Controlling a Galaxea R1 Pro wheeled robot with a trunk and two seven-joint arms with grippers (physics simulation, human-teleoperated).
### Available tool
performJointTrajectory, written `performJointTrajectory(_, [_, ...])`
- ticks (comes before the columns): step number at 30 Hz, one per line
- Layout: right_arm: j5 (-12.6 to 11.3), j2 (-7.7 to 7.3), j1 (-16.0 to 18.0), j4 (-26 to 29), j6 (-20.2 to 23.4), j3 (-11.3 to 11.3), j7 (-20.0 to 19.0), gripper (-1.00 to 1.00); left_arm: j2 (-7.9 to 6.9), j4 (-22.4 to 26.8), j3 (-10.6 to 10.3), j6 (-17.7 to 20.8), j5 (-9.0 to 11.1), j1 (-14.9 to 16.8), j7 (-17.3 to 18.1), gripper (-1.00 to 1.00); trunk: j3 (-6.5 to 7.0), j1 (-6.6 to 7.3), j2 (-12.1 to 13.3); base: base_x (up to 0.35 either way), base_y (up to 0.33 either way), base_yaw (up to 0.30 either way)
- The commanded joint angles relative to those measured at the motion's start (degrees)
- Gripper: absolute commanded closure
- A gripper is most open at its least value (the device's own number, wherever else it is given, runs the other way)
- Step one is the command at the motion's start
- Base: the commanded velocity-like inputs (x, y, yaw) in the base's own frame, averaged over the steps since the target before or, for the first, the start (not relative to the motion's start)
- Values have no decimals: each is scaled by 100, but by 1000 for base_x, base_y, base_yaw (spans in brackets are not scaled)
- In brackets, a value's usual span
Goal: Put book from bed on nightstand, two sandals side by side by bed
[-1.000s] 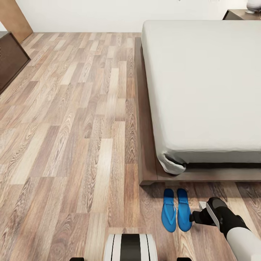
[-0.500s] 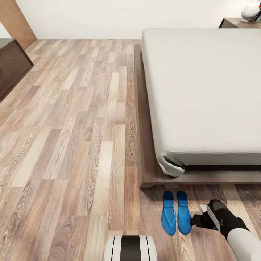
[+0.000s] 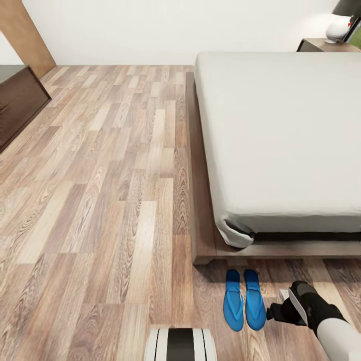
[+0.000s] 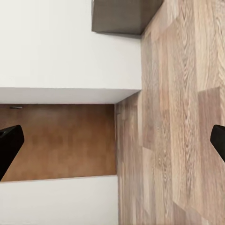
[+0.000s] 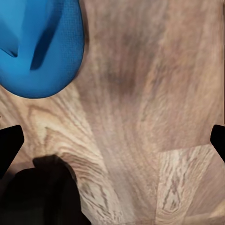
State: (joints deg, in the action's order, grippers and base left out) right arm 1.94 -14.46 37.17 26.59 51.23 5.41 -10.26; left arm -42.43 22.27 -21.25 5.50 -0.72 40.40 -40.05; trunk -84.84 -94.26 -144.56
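The two bright blue flat sandals [image 3: 244, 300] are seen lying side by side on the brown wood-plank floor [image 3: 100, 200], long axes pointing toward the foot of the low dark-framed bed [image 3: 281, 135]. Just to their right, the right gripper [image 3: 275, 313] is held empty, fingers spread wide. The left fingers [image 4: 8, 145] are likewise spread.

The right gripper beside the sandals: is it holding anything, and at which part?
Nothing is held. The right gripper is open above bare floor, just beside the nearer sandal and apart from it.
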Motion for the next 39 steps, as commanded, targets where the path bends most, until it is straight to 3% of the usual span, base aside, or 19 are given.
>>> performJointTrajectory(1, [22, 2, 1, 7, 25, 25, -23, -100, -6, 6, -46, 58, -7, 3, -33, -100, 19, 3, 0, 0, 0, 0])
performJointTrajectory(8, [25, -9, 1, -44, 12, 22, -26, -100, -7, 6, -46, 57, -7, 3, -30, -100, 63, 8, 3, 0, 0, 0])
performJointTrajectory(18, [34, -9, 1, -212, -13, 22, -21, -100, -3, 6, -46, 56, -12, 3, -27, -100, 285, 34, 16, 0, 0, 0])
performJointTrajectory(23, [39, -11, -5, -271, -22, 22, -20, -100, -5, 6, -46, 56, -12, 3, 24, -100, 285, 34, 16, 0, 0, 0])
performJointTrajectory(32, [42, -13, -7, -324, -70, 17, -22, -100, -4, 6, -46, 56, -15, 3, 111, -100, 484, 57, 28, 0, 0, 0])
performJointTrajectory(39, [43, -16, -8, -438, -96, 14, -20, -100, -3, 5, -50, 52, -16, 3, 154, -100, 529, 62, 31, 0, 0, 0])
